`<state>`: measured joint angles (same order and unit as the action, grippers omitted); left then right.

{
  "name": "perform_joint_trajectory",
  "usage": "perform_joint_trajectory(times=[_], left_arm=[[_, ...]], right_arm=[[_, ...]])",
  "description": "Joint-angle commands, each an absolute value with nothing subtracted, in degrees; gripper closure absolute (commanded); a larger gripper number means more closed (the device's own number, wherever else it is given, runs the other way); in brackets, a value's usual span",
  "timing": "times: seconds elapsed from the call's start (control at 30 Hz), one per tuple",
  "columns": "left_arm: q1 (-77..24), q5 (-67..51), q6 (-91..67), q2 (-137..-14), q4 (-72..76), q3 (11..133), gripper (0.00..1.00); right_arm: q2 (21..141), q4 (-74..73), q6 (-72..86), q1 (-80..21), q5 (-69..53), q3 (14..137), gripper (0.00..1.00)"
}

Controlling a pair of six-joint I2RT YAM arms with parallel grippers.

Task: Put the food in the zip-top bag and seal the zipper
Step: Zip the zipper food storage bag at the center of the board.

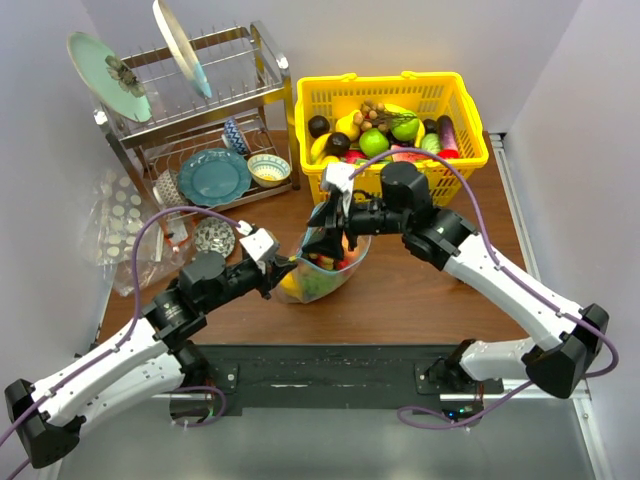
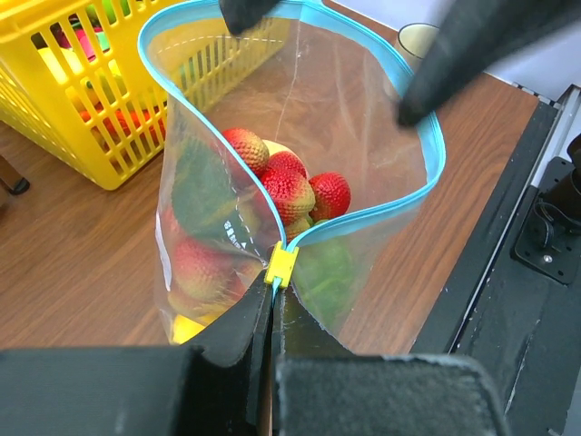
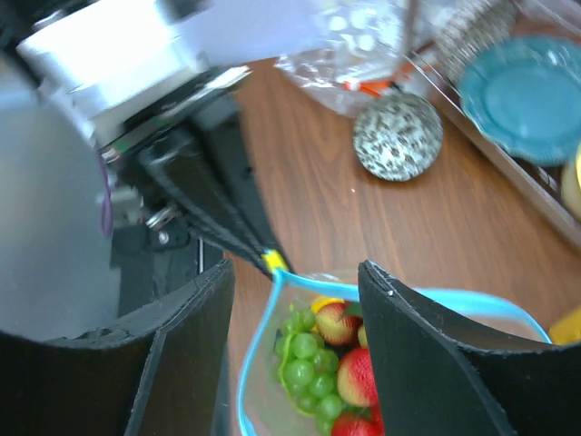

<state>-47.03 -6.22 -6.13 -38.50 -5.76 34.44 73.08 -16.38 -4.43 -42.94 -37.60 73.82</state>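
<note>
My left gripper (image 2: pixel 272 313) is clamped tight on the zip-top bag (image 2: pixel 363 127) at the corner just under the yellow slider (image 2: pixel 281 265). It holds the bag upright on the table (image 1: pixel 430 290), while my right gripper (image 3: pixel 295 271) hangs over the bag's mouth with its fingers spread and nothing between them. The zipper (image 2: pixel 359 220) runs round the gaping mouth as an unsealed teal loop; inside I see food, red strawberries (image 2: pixel 290 186) and green grapes (image 3: pixel 304 368), and just beyond stands the yellow basket (image 1: pixel 380 82) holding more fruit.
</note>
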Motion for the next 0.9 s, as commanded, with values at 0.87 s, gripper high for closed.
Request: perform_joint_trajectory(times=[0.87], left_arm=[[-47.3,-8.6,-3.7,-38.2,-6.0,40.9,1.00]], right_arm=[[80.7,-28.0,-33.8,-50.2,-38.1,79.7,0.63]])
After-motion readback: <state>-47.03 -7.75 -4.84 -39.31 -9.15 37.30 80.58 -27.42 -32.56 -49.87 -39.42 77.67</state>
